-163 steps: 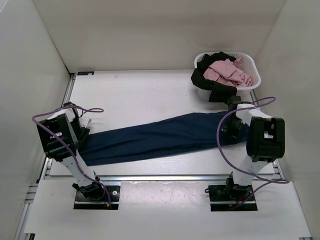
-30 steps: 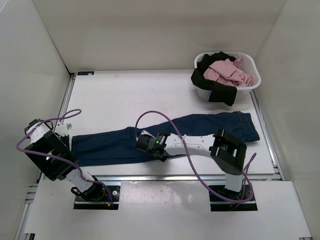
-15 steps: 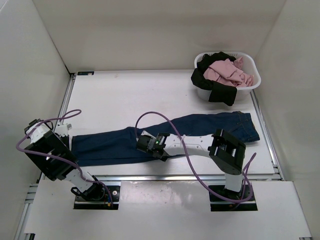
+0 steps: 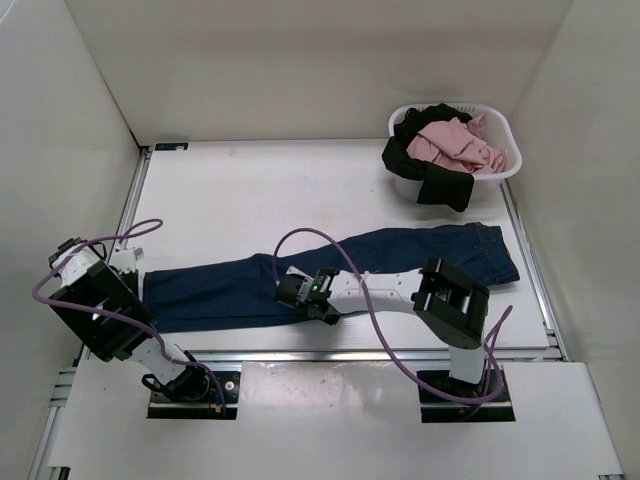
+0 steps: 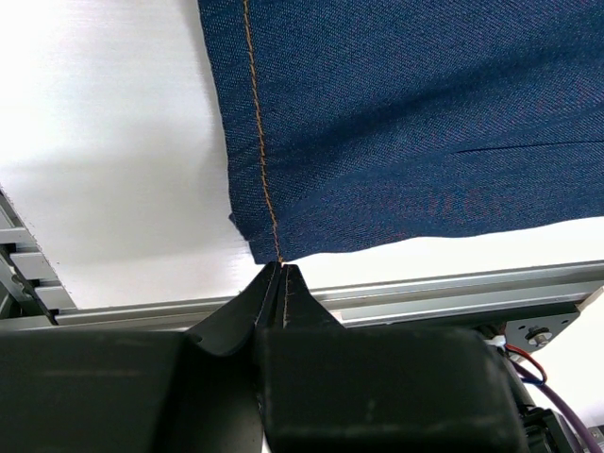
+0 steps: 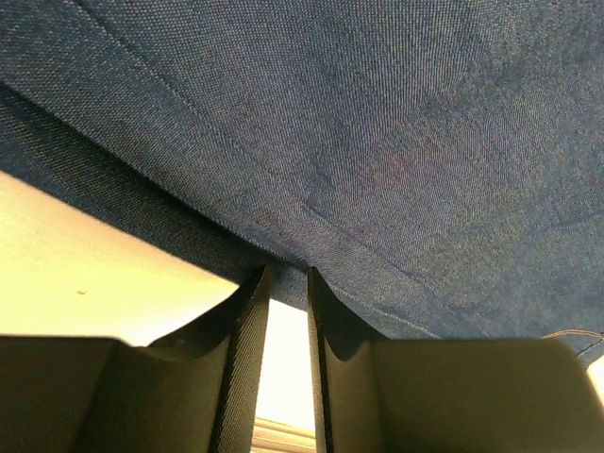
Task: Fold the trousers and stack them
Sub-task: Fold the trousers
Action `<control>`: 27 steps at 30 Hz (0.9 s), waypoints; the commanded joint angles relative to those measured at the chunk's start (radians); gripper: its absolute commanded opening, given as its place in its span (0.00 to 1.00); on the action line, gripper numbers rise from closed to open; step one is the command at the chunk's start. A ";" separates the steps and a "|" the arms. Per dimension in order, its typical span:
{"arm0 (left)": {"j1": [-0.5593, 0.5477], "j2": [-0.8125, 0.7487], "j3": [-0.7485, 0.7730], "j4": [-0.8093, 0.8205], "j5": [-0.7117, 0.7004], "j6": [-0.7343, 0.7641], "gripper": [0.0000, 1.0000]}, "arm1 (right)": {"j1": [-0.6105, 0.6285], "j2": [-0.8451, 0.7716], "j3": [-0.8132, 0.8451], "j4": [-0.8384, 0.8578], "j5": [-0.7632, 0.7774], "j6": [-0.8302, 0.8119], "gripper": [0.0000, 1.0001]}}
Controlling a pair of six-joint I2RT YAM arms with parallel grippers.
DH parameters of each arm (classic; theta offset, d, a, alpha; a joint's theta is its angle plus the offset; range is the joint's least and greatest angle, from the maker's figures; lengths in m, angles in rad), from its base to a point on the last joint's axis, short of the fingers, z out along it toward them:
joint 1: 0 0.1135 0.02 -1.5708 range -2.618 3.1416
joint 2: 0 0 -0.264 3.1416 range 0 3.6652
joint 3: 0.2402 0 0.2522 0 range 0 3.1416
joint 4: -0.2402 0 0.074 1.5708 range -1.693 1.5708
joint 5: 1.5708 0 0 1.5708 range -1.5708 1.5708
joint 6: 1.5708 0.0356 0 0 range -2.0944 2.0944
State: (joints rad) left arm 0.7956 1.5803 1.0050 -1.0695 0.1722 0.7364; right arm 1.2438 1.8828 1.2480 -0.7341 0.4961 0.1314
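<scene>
The trousers (image 4: 400,256) lie unfolded on the white surface (image 4: 270,190), stretched out as one long dark blue strip. Their waist end rests just in front of the white basket (image 4: 507,128), on its near side. The legs run away from the basket, leftward and slightly toward the arms. The basket holds a pink garment (image 4: 455,140) and a black garment (image 4: 428,176), and the black one hangs over the rim close to the waistband without clearly touching it. The right claw (image 6: 286,274) is well to the left of the basket, about halfway along the trousers at their near edge. Its fingers stand narrow, with that denim edge lying flat at the tips, not yet pinched. The left claw (image 5: 281,268) is at the hem end, the part of the trousers farthest from the basket. Its fingers are pressed together with almost no slit between them. The tips meet the hem's corner right where the tan stitching (image 5: 260,142) ends. Whether any cloth is actually caught there cannot be told.
</scene>
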 commanded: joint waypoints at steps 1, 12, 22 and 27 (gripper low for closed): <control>0.002 -0.016 0.004 -0.001 -0.002 0.006 0.14 | -0.018 0.033 0.014 0.004 0.030 -0.003 0.25; 0.002 -0.016 0.039 -0.020 -0.036 0.027 0.14 | -0.027 -0.010 0.033 -0.016 0.098 0.043 0.00; 0.002 -0.016 0.106 -0.106 -0.048 0.080 0.14 | -0.027 -0.143 -0.056 -0.015 0.088 0.083 0.00; 0.002 0.032 0.066 -0.073 -0.044 0.058 0.60 | -0.027 -0.105 -0.042 -0.005 0.026 0.057 0.29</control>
State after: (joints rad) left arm 0.7956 1.5978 1.0901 -1.1484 0.1143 0.7956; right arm 1.2179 1.7565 1.1995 -0.7372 0.5533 0.1993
